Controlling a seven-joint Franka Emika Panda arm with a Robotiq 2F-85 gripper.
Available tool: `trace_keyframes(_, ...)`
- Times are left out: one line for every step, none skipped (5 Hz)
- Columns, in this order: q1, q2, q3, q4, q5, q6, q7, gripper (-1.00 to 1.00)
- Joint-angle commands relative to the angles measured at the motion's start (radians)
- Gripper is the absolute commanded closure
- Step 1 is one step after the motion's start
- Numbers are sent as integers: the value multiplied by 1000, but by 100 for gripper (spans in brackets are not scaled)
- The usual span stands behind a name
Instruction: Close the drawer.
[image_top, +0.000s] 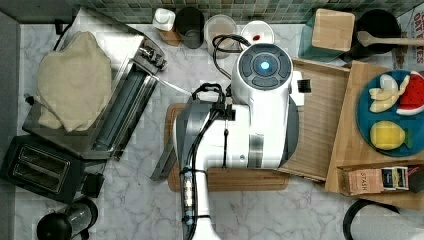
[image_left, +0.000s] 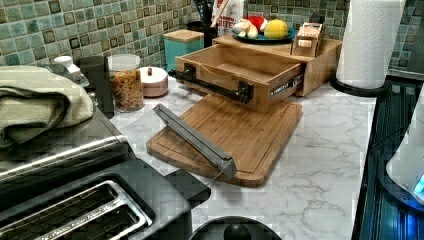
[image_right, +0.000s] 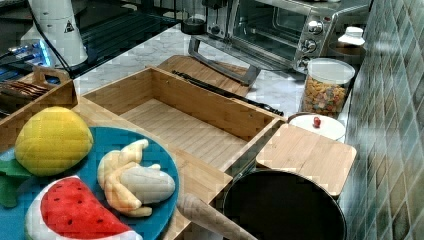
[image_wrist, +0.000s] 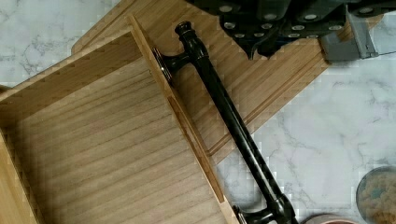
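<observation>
Gripper (image_wrist: 280, 28) above cutting board (image_wrist: 261, 88), high above drawer handle (image_wrist: 229, 116), not touching it. Finger opening: closed. Nothing seen held. Drawer (image_left: 235, 70) pulled out of bamboo cabinet (image_left: 320, 65), overhanging cutting board, floor bare.

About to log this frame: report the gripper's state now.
Gripper: closed; it holds nothing visible, above the drawer handle, with the drawer pulled out.
</observation>
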Motion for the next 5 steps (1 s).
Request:
trace_keyframes(-4,0,-4,0,-7,0,0,100)
trace_keyframes(-10,72,-4,50,-15,12,-43,100)
trace_keyframes(-8,131,-7,85,-4,31,-104,100)
trace_keyframes(5,180,-3,91,-25,87,-96,100)
trace_keyframes(-1,190,8,73,1,142,-134,100)
